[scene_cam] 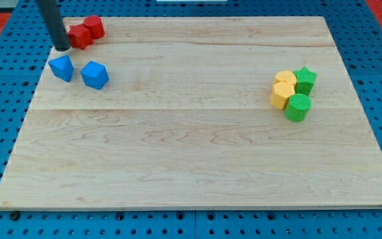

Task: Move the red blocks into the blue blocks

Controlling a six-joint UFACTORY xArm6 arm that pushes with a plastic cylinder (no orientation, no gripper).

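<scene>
Two red blocks sit touching at the view's top left: a red star-like block (79,36) and a red round block (94,26). Just below them are two blue blocks, a small gap apart: a blue triangular block (62,67) and a blue block with angled faces (95,74). My tip (62,47) rests on the board just left of the red star-like block and just above the blue triangular block. The rod rises from it toward the view's top left.
At the view's right stands a tight cluster: two yellow blocks (285,79) (280,95), a green star block (305,80) and a green round block (298,107). The wooden board (191,153) lies on a blue pegboard.
</scene>
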